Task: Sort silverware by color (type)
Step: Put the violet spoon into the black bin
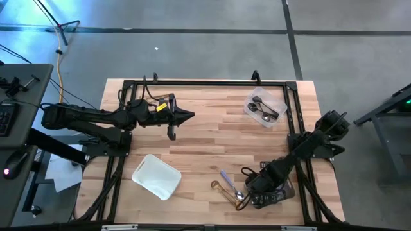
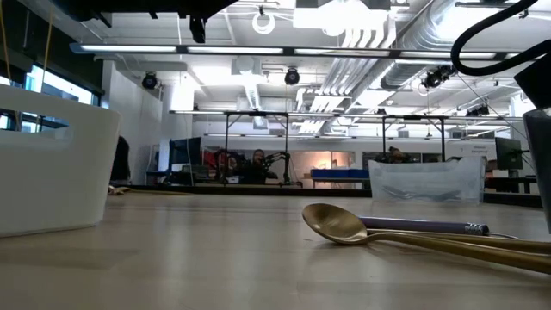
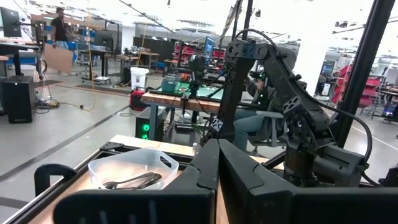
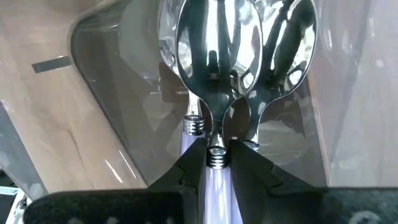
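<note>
The right hand (image 4: pixel 217 163) is reaching down into a clear tray (image 4: pixel 102 118) at the lower right of the high view, its two dark fingers (image 4: pixel 180 174) on both sides of the ribbed neck of a shiny silver spoon (image 4: pixel 211 62) with a pale lilac handle — not yet clamped on it. A second silver spoon (image 4: pixel 283 56) is lying just beside the first in the same tray, their bowls side by side.

Left of that tray, more silverware is lying loose on the wooden worktop (image 1: pixel 205 128): a gold spoon (image 2: pixel 340 224) and a purple-handled utensil (image 1: pixel 226 178) crossing close together. In the low view the gold spoon's bowl is lying low on the wood in the foreground.

A white tray (image 1: pixel 156 176) is sitting at lower centre-left. Another clear tray (image 1: pixel 264 108) at upper right is holding dark spoons (image 1: pixel 262 109).

The left hand (image 1: pixel 191 117) is hovering over the upper middle of the worktop — fingers pressed together, holding nothing.
</note>
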### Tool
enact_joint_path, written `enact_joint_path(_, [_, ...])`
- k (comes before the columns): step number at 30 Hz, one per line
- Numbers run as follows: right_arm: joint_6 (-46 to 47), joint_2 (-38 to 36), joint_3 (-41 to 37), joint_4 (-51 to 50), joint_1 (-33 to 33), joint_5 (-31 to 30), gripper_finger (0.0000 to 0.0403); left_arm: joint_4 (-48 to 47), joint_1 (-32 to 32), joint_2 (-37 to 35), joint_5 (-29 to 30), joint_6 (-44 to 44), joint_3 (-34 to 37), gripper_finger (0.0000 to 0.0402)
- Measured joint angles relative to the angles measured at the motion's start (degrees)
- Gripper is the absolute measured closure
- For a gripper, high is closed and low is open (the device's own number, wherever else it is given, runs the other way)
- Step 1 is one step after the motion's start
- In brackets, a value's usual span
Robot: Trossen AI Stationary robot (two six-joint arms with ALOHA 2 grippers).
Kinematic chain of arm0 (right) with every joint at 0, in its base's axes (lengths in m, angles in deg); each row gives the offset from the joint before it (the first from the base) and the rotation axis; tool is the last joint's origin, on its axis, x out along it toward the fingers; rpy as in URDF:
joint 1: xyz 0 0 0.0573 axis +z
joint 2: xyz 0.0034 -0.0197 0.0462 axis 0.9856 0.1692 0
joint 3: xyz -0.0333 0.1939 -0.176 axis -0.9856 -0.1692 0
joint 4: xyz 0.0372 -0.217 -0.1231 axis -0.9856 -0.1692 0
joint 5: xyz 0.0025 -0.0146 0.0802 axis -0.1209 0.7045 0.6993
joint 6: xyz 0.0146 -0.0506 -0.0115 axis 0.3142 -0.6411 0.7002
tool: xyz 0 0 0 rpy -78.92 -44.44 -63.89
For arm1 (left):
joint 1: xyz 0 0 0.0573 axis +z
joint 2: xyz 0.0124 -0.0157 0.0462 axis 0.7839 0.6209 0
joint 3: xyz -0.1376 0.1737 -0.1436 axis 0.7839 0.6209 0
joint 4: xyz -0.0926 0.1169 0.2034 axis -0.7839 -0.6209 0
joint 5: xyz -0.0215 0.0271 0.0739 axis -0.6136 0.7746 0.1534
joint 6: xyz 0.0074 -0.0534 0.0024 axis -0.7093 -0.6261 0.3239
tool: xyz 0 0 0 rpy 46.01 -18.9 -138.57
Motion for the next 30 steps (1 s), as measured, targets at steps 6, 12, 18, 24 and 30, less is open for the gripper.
enact_joint_path(6, [0.4,0.0,0.0,0.0,0.0,0.0,0.0333,0.0,0.0,0.0,0.7,0.0,0.0,0.0402])
enact_joint_path(12, [0.4,0.0,0.0,0.0,0.0,0.1,0.0282,0.0,0.0,0.0,0.9,0.0,0.0,0.0401])
enact_joint_path(18, [-0.9,-0.7,0.0,-0.2,0.0,2.2,0.0237,0.0,0.0,0.0,0.9,0.0,0.0,0.0402])
enact_joint_path(24, [-0.5,-8.6,0.0,-4.4,0.0,0.9,0.0235,0.0,0.1,0.0,1.2,0.0,0.0,0.0401])
enact_joint_path(30, [6.0,-21.5,0.0,-9.1,0.0,-1.1,0.0247,0.0,0.8,0.0,1.1,0.0,0.0,0.0401])
